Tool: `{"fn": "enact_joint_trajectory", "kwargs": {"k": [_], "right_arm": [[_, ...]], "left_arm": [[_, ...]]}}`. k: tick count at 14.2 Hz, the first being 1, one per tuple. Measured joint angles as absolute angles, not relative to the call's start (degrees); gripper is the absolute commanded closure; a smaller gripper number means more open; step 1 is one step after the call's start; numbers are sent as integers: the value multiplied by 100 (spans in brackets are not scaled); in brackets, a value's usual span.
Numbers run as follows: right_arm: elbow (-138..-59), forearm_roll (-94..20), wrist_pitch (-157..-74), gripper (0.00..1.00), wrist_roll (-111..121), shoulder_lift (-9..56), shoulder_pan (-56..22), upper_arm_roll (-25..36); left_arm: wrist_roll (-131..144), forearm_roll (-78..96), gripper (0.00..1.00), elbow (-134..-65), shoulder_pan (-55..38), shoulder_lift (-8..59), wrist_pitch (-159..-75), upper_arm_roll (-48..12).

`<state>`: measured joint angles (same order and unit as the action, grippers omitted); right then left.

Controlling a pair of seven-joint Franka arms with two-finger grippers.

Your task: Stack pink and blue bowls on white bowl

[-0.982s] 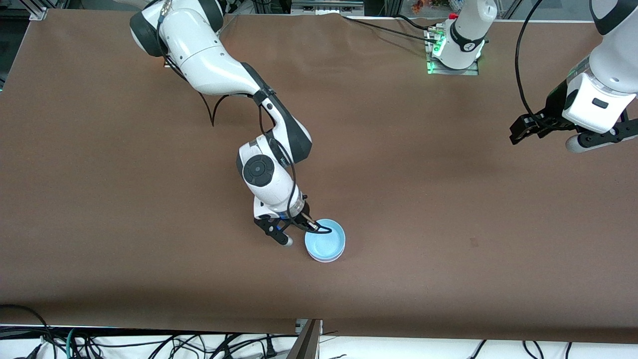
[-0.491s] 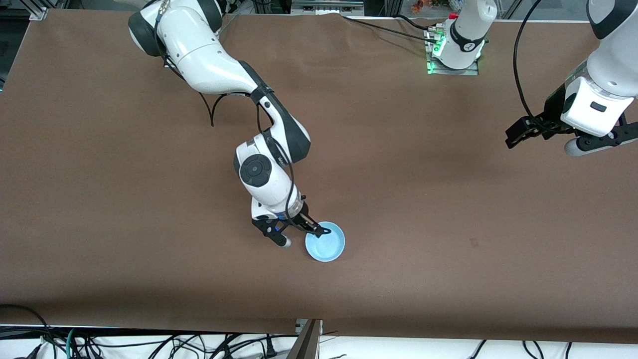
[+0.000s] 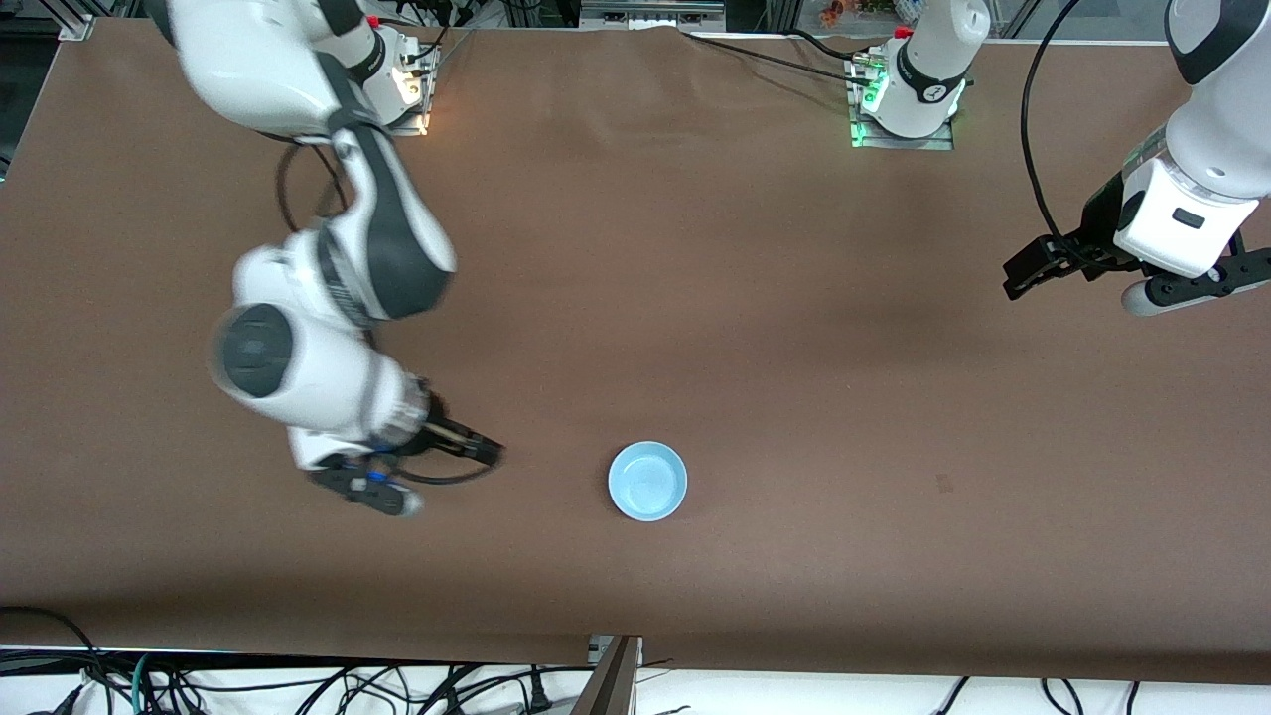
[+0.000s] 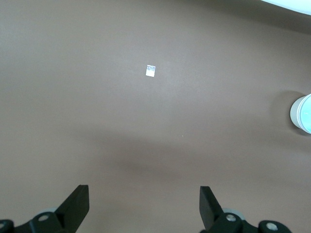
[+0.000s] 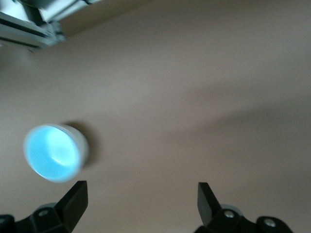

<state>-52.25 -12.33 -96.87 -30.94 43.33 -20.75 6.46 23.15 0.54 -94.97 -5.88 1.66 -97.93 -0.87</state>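
I've let go of the blue bowl (image 3: 647,481) and swung my right claw (image 3: 452,477) away, empty, fingers spread. The bowl sits mid-tabletop (image 3: 794,348), apparently topping the stack. My left claw (image 3: 1077,273) waits open at its end.

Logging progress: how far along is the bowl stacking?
Looks done: the light blue round plastic bowl sits on top, a whitish wall below its rim, likely the round white plastic bowl. Nothing in hand: right end effector open over brown table, left end effector open, waiting. Left: pink bowl unseen, perhaps nested; confirm.
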Motion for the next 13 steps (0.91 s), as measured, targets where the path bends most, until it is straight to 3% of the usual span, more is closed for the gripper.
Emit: {"fn": "enact_joint_trajectory", "kwargs": {"k": [2, 5, 8, 10, 13], "right_arm": [[-5968, -1231, -9249, 0, -2370, 3549, -1936, 959], [-7865, -1074, -9077, 0, -1368, 1924, -1934, 1445], [-9512, -407, -9169, 0, -935, 486, -1937, 1560], [-10003, -212, -9316, 0, -736, 59, -1979, 1551], [-9958, -142, -9461, 0, -655, 46, -2069, 1500]], "left_arm": [[2315, 54, 0, -9375, -588, 228, -9797, -92], [2121, 54, 0, -9277, -588, 299, -9796, -95], [1751, 54, 0, -9269, -584, 310, -9796, -87], [1730, 54, 0, -9268, -584, 318, -9796, -87], [1712, 54, 0, -9267, -583, 325, -9796, -87]]}}
